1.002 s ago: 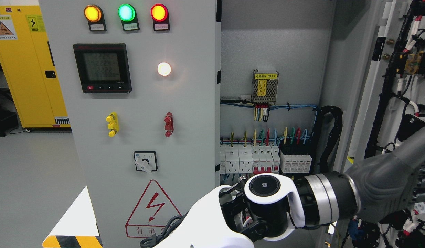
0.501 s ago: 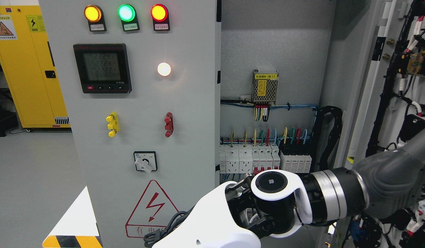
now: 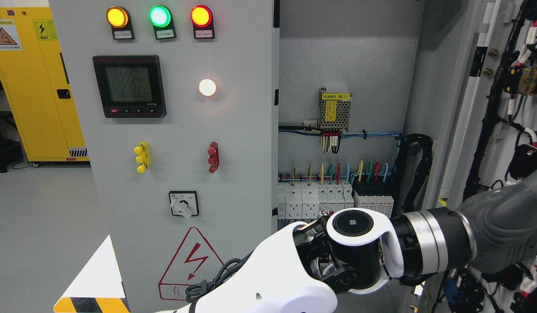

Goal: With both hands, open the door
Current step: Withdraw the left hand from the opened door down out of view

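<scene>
We see the right arm [image 3: 425,256] entering from 3 o'clock, wrist folded toward 6 o'clock. Its hand is out of view below the frame, so finger state: cannot tell. Left arm not seen. The right door [image 3: 494,130] stands swung open at 3 o'clock, exposing breakers [image 3: 333,200]; the left door [image 3: 181,130] at 10 o'clock appears shut. Risk: the elbow sits near the door's wiring harness [image 3: 490,121]; a further swing could snag cables.

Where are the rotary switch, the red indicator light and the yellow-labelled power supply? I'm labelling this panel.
rotary switch [image 3: 184,204]: head view, on its white knob.
red indicator light [image 3: 201,16]: head view, lens centre.
power supply [image 3: 335,114]: head view, on its mesh cover.
</scene>
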You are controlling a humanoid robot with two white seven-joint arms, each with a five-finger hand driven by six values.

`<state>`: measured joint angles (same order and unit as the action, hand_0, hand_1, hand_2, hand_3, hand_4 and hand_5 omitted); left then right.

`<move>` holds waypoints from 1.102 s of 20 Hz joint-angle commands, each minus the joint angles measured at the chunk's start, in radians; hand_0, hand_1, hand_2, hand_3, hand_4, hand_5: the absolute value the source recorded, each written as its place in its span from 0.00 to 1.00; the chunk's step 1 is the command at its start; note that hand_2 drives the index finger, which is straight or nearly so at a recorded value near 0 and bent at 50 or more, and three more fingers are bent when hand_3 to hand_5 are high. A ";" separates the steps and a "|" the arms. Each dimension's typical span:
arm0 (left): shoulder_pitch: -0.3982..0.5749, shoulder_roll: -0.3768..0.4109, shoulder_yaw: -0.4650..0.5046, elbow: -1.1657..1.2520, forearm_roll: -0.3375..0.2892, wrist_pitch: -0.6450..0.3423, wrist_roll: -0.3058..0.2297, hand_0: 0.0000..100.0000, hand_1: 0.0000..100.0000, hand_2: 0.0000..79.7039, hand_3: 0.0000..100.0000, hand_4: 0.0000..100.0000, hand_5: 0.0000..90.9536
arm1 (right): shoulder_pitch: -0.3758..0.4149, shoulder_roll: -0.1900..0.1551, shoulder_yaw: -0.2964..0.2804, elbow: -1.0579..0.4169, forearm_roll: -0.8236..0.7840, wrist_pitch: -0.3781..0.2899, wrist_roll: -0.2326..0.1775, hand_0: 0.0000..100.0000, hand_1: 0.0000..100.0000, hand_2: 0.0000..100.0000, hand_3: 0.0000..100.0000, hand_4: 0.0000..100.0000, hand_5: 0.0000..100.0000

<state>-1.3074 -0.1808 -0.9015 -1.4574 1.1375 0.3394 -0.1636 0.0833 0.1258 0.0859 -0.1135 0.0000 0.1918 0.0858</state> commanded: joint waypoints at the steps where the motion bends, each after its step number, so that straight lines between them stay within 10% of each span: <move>1: -0.003 0.024 0.065 0.019 0.005 0.020 -0.002 0.00 0.00 0.00 0.00 0.00 0.00 | 0.000 0.000 0.000 0.000 -0.026 0.000 0.000 0.26 0.00 0.00 0.00 0.00 0.00; 8: 0.014 0.202 0.185 -0.096 0.008 0.075 -0.005 0.00 0.00 0.00 0.00 0.00 0.00 | -0.001 0.000 0.000 0.000 -0.026 0.000 0.000 0.26 0.00 0.00 0.00 0.00 0.00; 14: 0.264 0.374 0.158 -0.222 -0.019 0.063 0.006 0.00 0.00 0.00 0.00 0.00 0.00 | -0.001 0.000 0.000 0.000 -0.026 0.000 0.000 0.26 0.00 0.00 0.00 0.00 0.00; 22: 0.655 0.460 0.141 -0.313 -0.286 -0.038 0.006 0.00 0.00 0.00 0.00 0.00 0.00 | -0.001 0.000 0.002 0.000 -0.026 0.000 0.000 0.26 0.00 0.00 0.00 0.00 0.00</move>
<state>-0.8887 0.1164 -0.7697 -1.6452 0.9777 0.3401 -0.1583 0.0833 0.1258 0.0859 -0.1135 0.0000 0.1918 0.0859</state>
